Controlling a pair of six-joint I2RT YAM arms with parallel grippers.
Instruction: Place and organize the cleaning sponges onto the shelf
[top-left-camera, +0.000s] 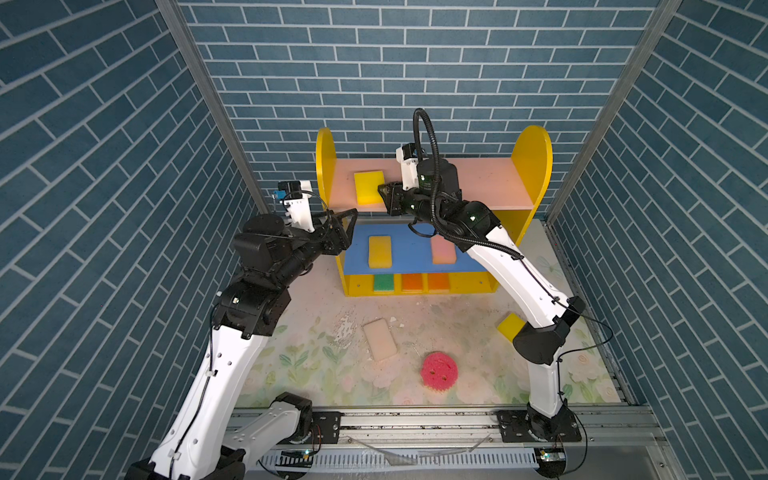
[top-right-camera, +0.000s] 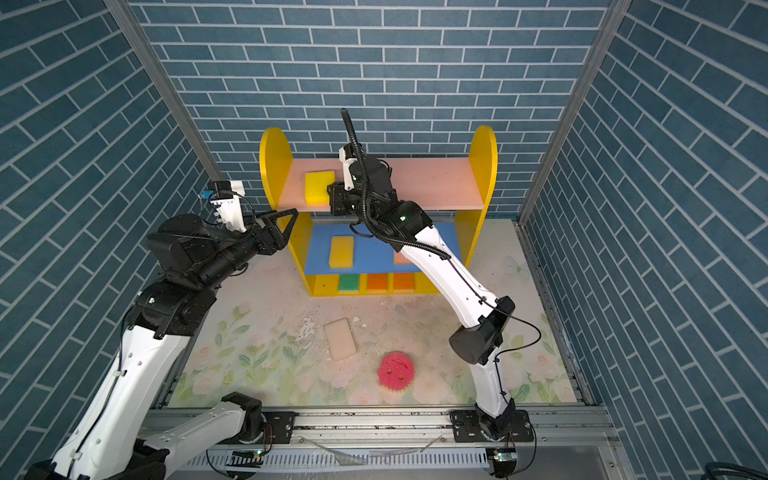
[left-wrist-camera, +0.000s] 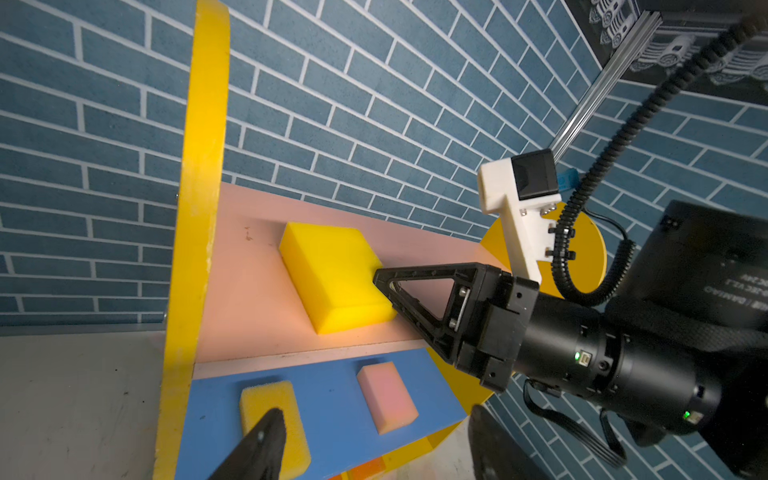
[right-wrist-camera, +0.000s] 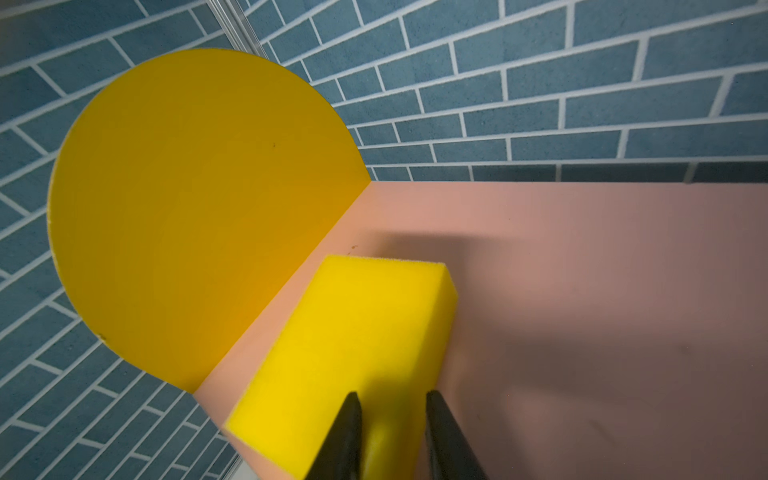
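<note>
While the right gripper (right-wrist-camera: 392, 399) reached across to the left part of the small three-level shelf (top-left-camera: 534, 166), its tips sat at the right-hand front part of the bright yellow rectangular foam sponge (top-left-camera: 369, 187). That sponge lay flat on the pink upper board (top-left-camera: 478, 183), near the left yellow side panel (top-left-camera: 325, 166) but not touching it. The jaws stood a narrow gap apart w/ yellow foam showing btwn them. Couldn't tell whether they pinched the foam or only rested over it.

The left gripper (left-wrist-camera: 376, 419) hung by the shelf's front left corner, approx. level w/ the gap btwn the pink board and the blue middle board (top-left-camera: 411, 249). Its jaws were wide apart w/ nothing in them.

On the blue board lay a coarse yellow rectangular sponge (top-left-camera: 380, 251) at left and a pale pink rectangular sponge (top-left-camera: 443, 250) at right, both flat and well apart. On the yellow base level (top-left-camera: 465, 284) sat a green sponge (top-left-camera: 384, 284) and two orange sponges (top-left-camera: 412, 282) (top-left-camera: 438, 281) in a row.

Three were off the shelf, on the floral table mat (top-left-camera: 316, 365):
- a cream rectangular sponge (top-left-camera: 379, 338) near the middle
- a round pink scalloped smiley-face sponge (top-left-camera: 438, 371) nearer the front & to its right, not touching it
- another yellow block sponge (top-left-camera: 510, 326) at far right, partly hidden behind the right arm's elbow
</note>
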